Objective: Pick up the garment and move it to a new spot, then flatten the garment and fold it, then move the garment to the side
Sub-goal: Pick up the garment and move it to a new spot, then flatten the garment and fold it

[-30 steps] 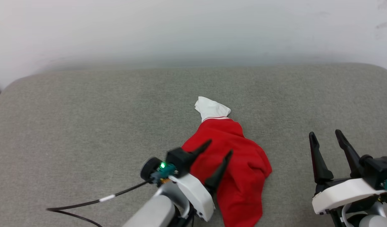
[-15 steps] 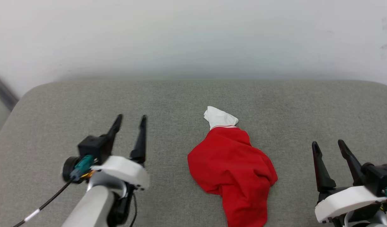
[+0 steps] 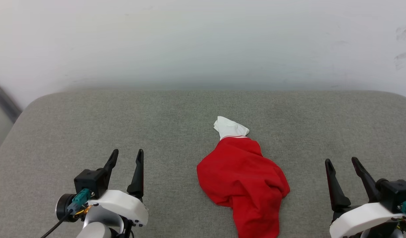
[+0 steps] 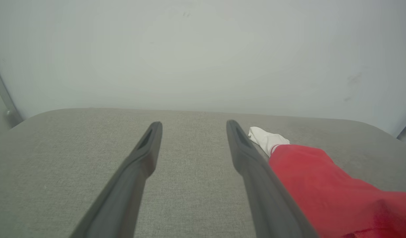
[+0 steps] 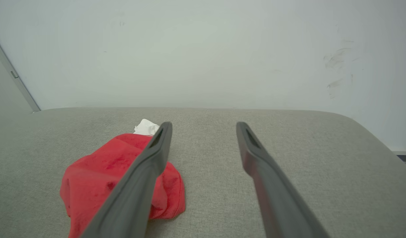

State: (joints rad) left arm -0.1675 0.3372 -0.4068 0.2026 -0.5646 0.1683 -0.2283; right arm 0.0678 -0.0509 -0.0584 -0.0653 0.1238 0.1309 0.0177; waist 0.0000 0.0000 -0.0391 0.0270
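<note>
The garment (image 3: 242, 178) was soft matt cloth, the tabletop (image 3: 156, 125) coarse grey woven fabric, the left gripper (image 3: 127, 151) smooth matt dark plastic

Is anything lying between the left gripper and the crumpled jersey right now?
Nothing visible does. Bare grey fabric surface separates the open left gripper from the garment, which lies crumpled to its right, untouched.

Nothing could be read anywhere — the crumpled garment (image 3: 246, 178) showed plain red cloth and a white sleeve.
</note>
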